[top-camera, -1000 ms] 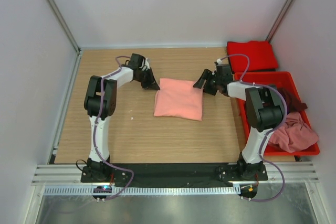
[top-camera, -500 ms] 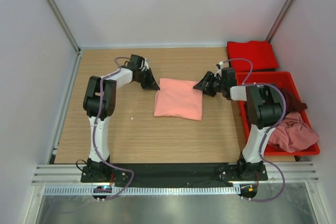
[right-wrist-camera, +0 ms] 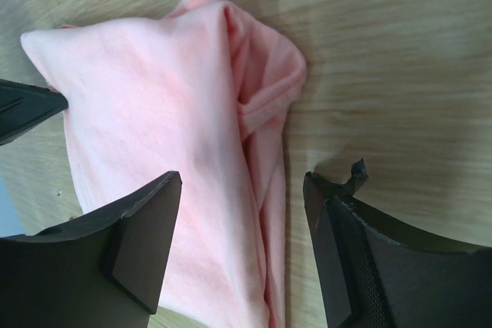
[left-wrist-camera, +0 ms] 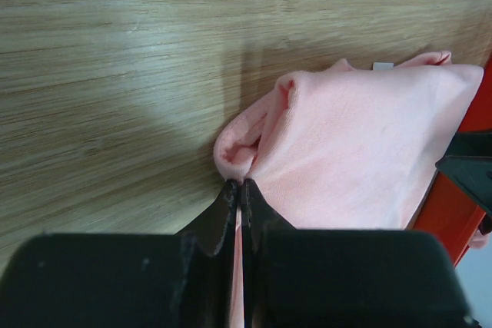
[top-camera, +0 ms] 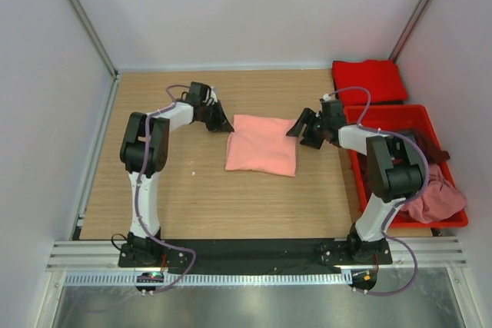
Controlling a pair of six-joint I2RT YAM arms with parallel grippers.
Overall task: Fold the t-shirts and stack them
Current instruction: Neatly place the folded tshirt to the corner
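Left end effector [left-wrist-camera: 238,187]: fingers are pressed together with a thin sliver of pink cloth between them. I read that as clamped on the rolled far left corner of the salmon-pink soft cloth t-shirt [left-wrist-camera: 361,151]. Only the left wrist view shows the pinch.

Right end effector [right-wrist-camera: 242,187]: fingers are wide apart and straddle the bunched far right corner of the same shirt. Cloth lies between them with no grip on it. Can't tell whether the pads touch the fabric. Only the right wrist view shows that gap.

From the top view both end effectors are just dark shapes at the shirt's two far corners, so I can't read their state there. That view does give the layout:
- The salmon-pink t-shirt is folded into a rough rectangle, flat on the light wooden desk [top-camera: 177,190], mid-desk between the arms.
- A bright red folded cloth t-shirt [top-camera: 369,81] sits in the far right corner, well apart from the salmon one.
- A rigid red plastic bin [top-camera: 415,110] sits just nearer than that, along the right edge.
- The bin holds a dark maroon t-shirt [top-camera: 437,153] and a crumpled dusty pink t-shirt [top-camera: 442,199].
- The right arm partly covers the bin from this angle.

Cross-views:
- The left wrist view picks up a small white tag [left-wrist-camera: 382,66] at the shirt's far edge. It also shows the right end effector's tip at the frame's right side, with red bin wall behind it.
- The right wrist view shows the left end effector's tip at its left edge, against the opposite corner.
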